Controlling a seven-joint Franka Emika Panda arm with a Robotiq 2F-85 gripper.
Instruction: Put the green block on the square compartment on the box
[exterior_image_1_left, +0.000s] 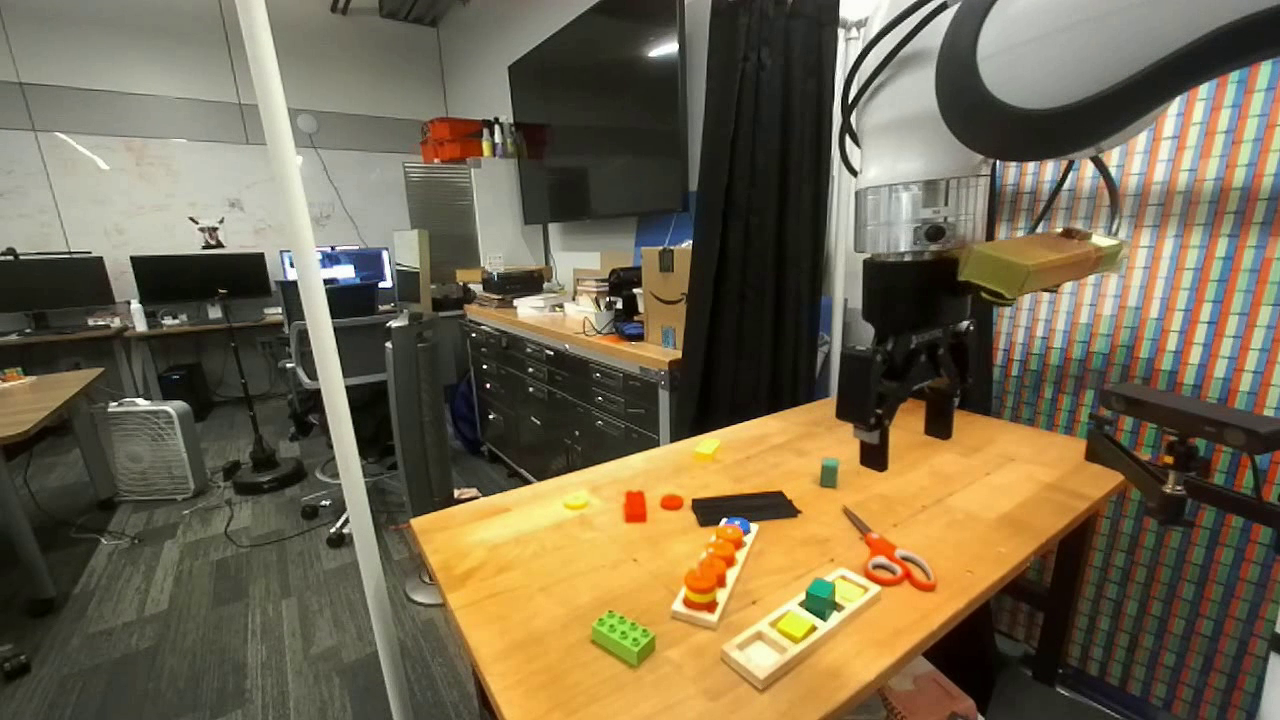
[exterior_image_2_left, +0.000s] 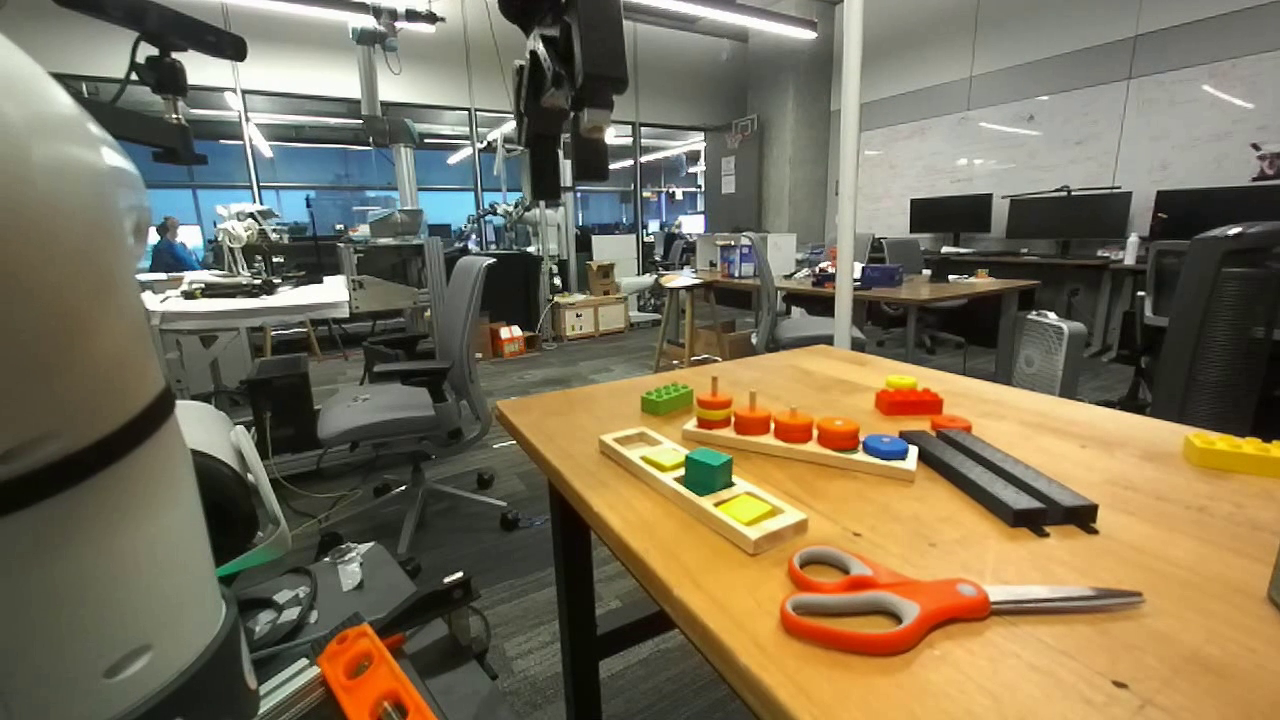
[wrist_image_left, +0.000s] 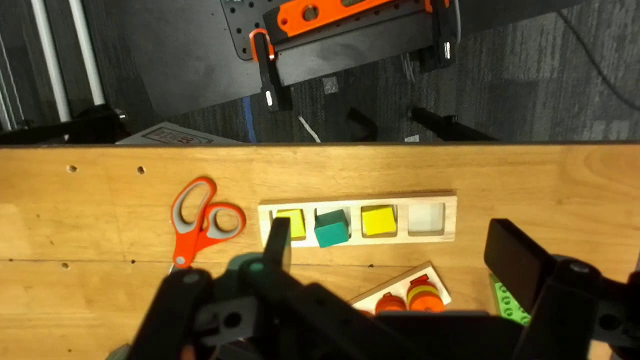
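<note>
A small green block (exterior_image_1_left: 829, 472) stands on the table in an exterior view. Another green block sits tilted in a square compartment of the wooden box, in both exterior views (exterior_image_1_left: 820, 597) (exterior_image_2_left: 708, 471) and the wrist view (wrist_image_left: 331, 228). The box (exterior_image_1_left: 762, 655) (exterior_image_2_left: 775, 530) (wrist_image_left: 426, 220) also holds two yellow blocks (wrist_image_left: 378, 220) (exterior_image_2_left: 746, 509); its end compartment is empty. My gripper (exterior_image_1_left: 906, 432) (exterior_image_2_left: 568, 165) (wrist_image_left: 392, 240) is open and empty, high above the table, away from the box. In the wrist view one finger partly covers a yellow block.
Orange-handled scissors (exterior_image_1_left: 890, 560) (exterior_image_2_left: 900, 610) (wrist_image_left: 200, 220) lie near the box. A ring stacker board (exterior_image_1_left: 697, 612) (exterior_image_2_left: 800, 440), a light green brick (exterior_image_1_left: 623, 637) (exterior_image_2_left: 667, 399), black strips (exterior_image_1_left: 745, 507) (exterior_image_2_left: 1000, 480), a red brick (exterior_image_1_left: 635, 506) and yellow pieces (exterior_image_1_left: 707, 448) are on the table.
</note>
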